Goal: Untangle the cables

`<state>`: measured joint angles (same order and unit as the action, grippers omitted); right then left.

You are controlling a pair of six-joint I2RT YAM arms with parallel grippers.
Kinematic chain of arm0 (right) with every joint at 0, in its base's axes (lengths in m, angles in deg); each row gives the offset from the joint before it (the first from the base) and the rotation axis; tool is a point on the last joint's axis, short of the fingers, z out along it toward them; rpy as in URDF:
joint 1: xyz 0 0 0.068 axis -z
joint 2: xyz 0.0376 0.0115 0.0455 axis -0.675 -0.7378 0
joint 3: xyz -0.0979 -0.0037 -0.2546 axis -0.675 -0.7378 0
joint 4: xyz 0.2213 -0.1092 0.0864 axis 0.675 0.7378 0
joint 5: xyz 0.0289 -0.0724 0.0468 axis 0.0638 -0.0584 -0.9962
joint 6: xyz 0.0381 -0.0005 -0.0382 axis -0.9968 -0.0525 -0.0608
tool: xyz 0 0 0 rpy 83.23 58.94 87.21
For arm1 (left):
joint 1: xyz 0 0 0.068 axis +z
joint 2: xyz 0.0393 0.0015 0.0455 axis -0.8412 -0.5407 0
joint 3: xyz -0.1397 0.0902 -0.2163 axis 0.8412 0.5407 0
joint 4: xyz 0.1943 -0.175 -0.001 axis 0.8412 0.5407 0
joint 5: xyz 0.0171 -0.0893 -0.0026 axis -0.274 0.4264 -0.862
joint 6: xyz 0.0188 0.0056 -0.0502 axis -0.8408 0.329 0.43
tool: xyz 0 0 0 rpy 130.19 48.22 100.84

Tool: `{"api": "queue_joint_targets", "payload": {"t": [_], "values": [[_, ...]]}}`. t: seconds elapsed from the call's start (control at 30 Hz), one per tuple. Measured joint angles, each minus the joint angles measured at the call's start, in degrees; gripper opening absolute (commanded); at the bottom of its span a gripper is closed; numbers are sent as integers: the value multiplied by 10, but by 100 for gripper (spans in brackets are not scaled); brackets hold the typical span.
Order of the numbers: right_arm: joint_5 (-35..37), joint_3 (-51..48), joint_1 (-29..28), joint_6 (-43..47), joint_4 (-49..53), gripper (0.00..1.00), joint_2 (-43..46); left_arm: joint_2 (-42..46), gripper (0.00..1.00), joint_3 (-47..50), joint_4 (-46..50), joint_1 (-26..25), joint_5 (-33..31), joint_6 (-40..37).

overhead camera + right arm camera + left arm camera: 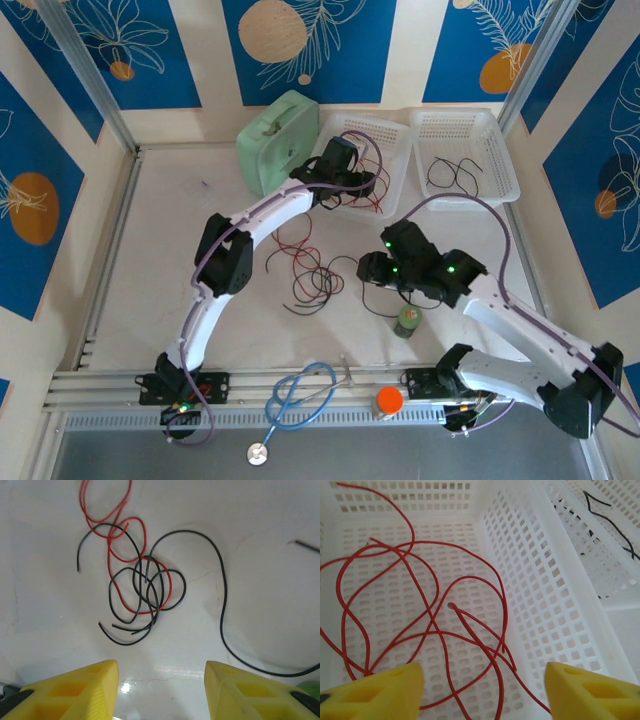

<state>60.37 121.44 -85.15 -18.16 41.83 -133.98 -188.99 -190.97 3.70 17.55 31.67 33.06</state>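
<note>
At the far end of the table [170, 250], toward 12 o'clock in the top view, two white baskets sit side by side. The left basket [545, 595] holds a red cable [420, 605]. It lies in big loose loops on the holey floor. The left end effector [482, 692] hangs over this basket. Its two yellow fingers [375, 692] are wide apart and they pinch nothing. The right basket [460, 117] has thin black cable pieces [455, 175] lying in it.

In the middle of the table lies a tangle [142, 590] of red and black cables. The loops cross over each other many times. In the right wrist view, red loops reach out of it toward 11 o'clock. One long black cable [222, 610] climbs out of the tangle, bends over at 1 o'clock, and runs down to 4 o'clock. The right end effector [162, 690] hovers just at 3 o'clock of the tangle. Its yellow fingers [75, 692] are apart, with only bare table between them.

A mint green case [275, 140] leans at 9 o'clock of the left basket. A blue stethoscope [300, 395] rests at the near edge, at 6 o'clock. A small green jar [407, 322] stands near the right arm. An orange cap [389, 401] sits near the stethoscope, at its 3 o'clock.
</note>
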Motion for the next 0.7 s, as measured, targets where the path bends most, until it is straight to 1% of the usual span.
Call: {"api": "queue_joint_targets", "payload": {"t": [0.07, 0.13, 0.17, 0.2, 0.27, 0.37, 0.47, 0.6, 0.7], "values": [[1, 0, -13, -31, -10, 50, -27, 8, 72, 0, 14, 0, -1, -8], [5, -1, -22, -67, -27, 54, -49, 24, 77, 1, 26, 1, -8, -15], [9, -3, -26, -87, -40, 56, -57, 38, 81, 4, 31, 1, -14, -19], [12, -10, -30, -109, -58, 59, -61, 55, 92, 10, 33, 1, -21, -24], [18, -29, -34, -153, -93, 60, -64, 100, 100, 30, 36, 2, -39, -32], [27, -52, -35, -218, -134, 60, -79, 189, 100, 75, 36, 4, -62, -44], [32, -54, -35, -269, -169, 60, -119, 282, 100, 127, 31, 9, -74, -49], [42, -37, -35, -308, -192, 60, -183, 398, 100, 233, 19, 17, -80, -57], [45, -12, -35, -330, -203, 59, -227, 464, 100, 318, 19, 18, -84, -56]]}}
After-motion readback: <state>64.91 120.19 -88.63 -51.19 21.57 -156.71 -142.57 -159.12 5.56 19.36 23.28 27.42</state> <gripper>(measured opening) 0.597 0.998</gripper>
